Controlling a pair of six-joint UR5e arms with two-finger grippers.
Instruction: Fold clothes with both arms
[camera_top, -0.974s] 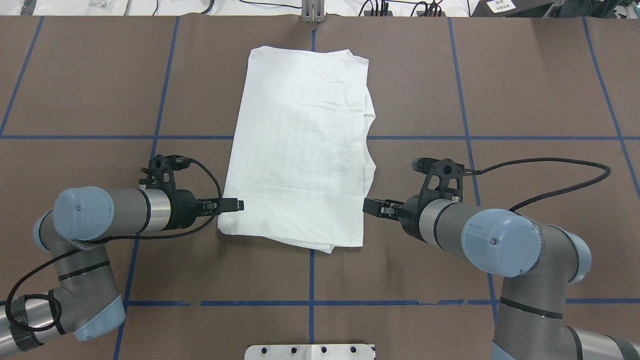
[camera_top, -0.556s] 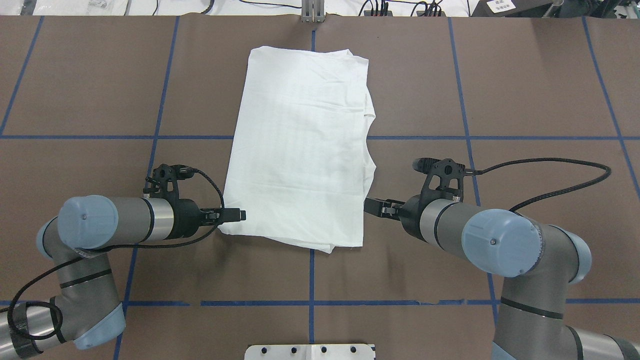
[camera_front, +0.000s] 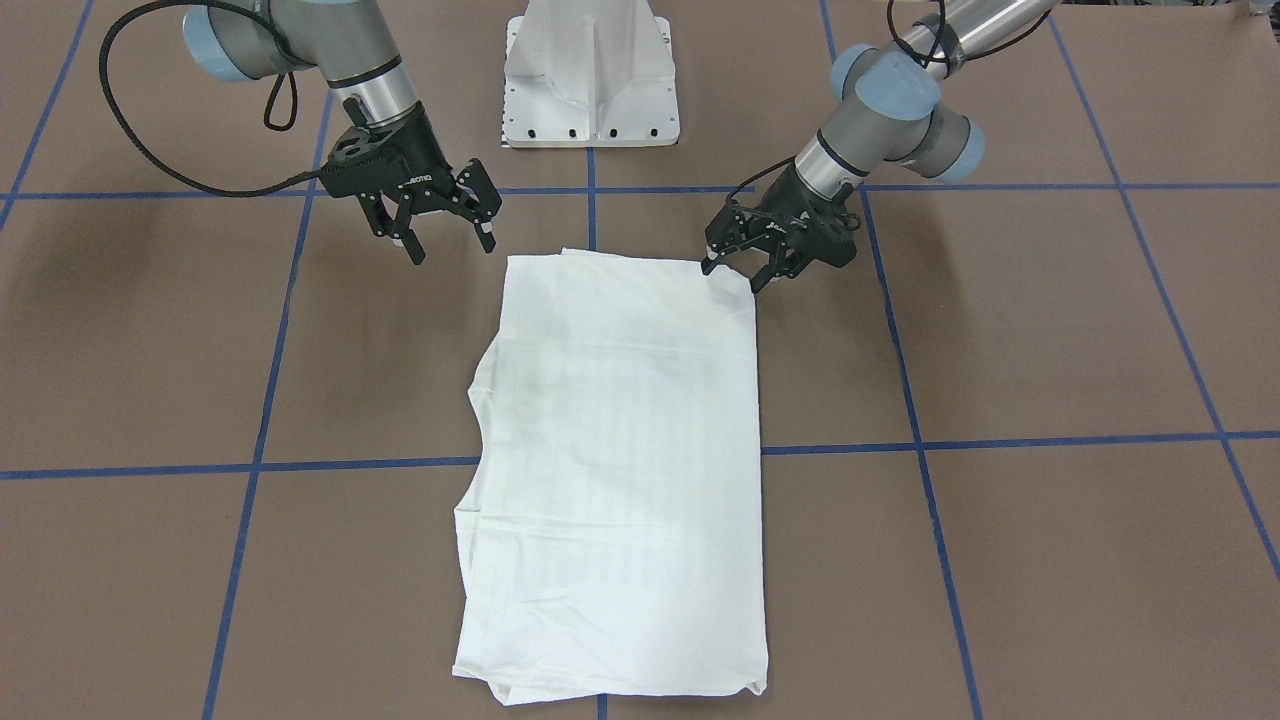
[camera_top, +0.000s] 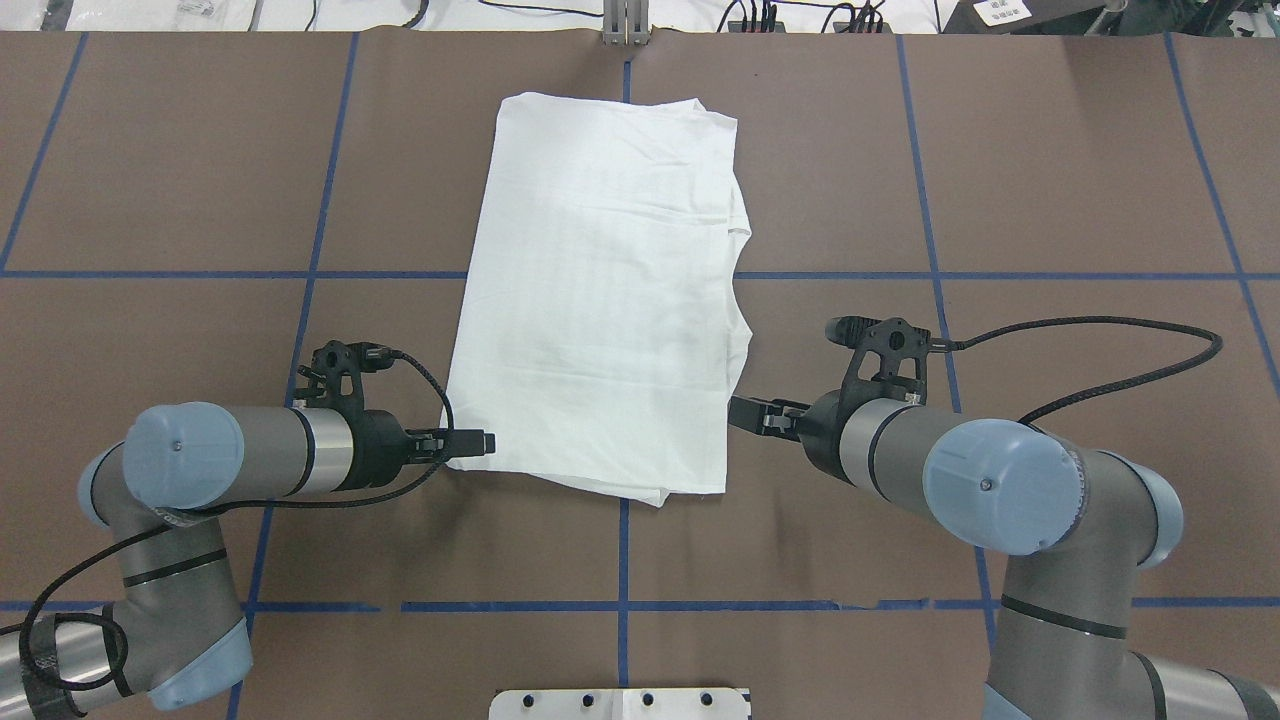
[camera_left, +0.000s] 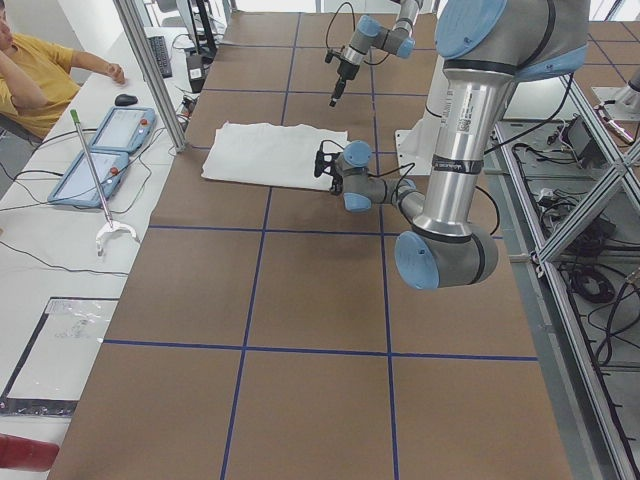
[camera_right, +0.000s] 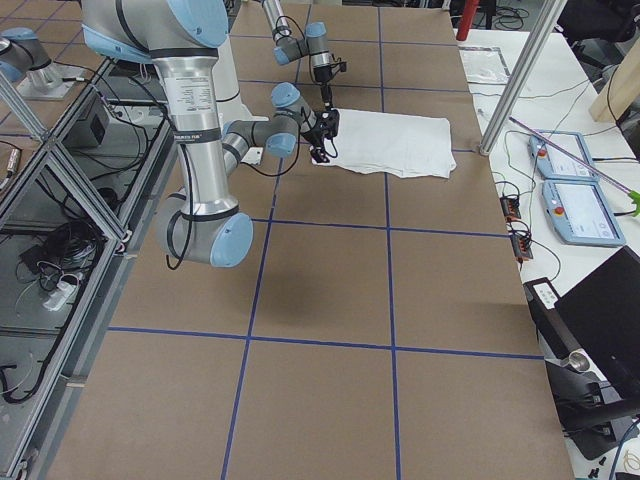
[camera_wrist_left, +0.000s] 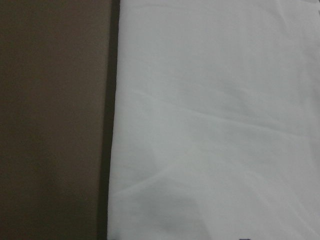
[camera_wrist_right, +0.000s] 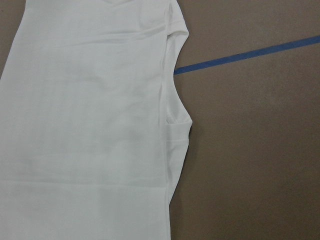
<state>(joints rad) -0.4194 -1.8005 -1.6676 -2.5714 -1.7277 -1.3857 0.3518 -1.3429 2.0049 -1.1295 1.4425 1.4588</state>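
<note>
The white shirt (camera_top: 600, 300) lies folded into a long rectangle on the brown table, running away from the robot; it also shows in the front-facing view as the shirt (camera_front: 610, 450). My left gripper (camera_top: 480, 441) is low at the shirt's near left corner. In the front-facing view the left gripper (camera_front: 733, 275) is open, with its fingertips on either side of that corner. My right gripper (camera_front: 450, 245) is open too and hovers off the near right corner, clear of the cloth. The left wrist view is filled by the shirt's edge (camera_wrist_left: 215, 125); the right wrist view shows its stepped side edge (camera_wrist_right: 90, 125).
The white pedestal base (camera_front: 590, 75) stands behind the shirt's near end. Blue tape lines (camera_top: 622, 550) grid the brown table (camera_top: 1050, 180). In the exterior left view a person (camera_left: 30, 70) sits at a side table with two tablets (camera_left: 100, 155) beyond the far edge.
My left gripper has slid back toward the robot along the shirt's left edge and now sits at its near corner. The right arm and the shirt have not moved.
</note>
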